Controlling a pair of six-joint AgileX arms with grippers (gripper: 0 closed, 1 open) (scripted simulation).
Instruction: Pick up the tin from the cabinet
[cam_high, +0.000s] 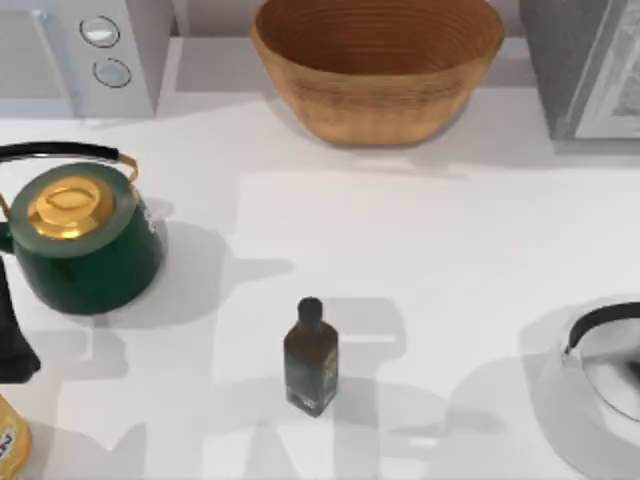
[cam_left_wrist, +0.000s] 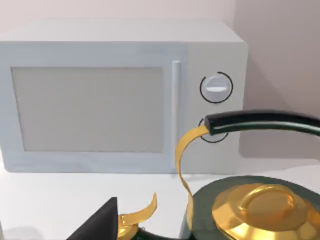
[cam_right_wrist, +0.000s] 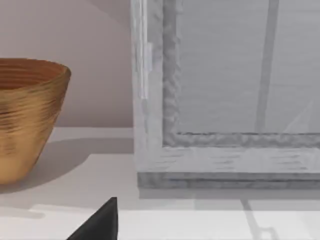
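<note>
Cabinet (cam_high: 590, 60) walls, grey with a see-through door, are seen at the far right corner of the white table (cam_high: 450, 260). Where the tin sits cannot be told.

A round woven brown basket (cam_high: 375, 65) is set at the far middle, near the cabinet but apart from it. A white microwave oven with two round knobs (cam_high: 80, 50) is placed at the far left. A dark green kettle with a gold lid (cam_high: 85, 240) is found in front of it. A small dark glass bottle with a black cap (cam_high: 310, 355) is stood upright in the middle. A shiny silver kettle (cam_high: 600, 400) is seen at the near right.

The left gripper (cam_left_wrist: 100, 222) is held just beside the green kettle, pointed at the microwave. The right gripper (cam_right_wrist: 100, 220) is held low over the table, pointed at the cabinet door. Whether either one is released or clenched cannot be told.
</note>
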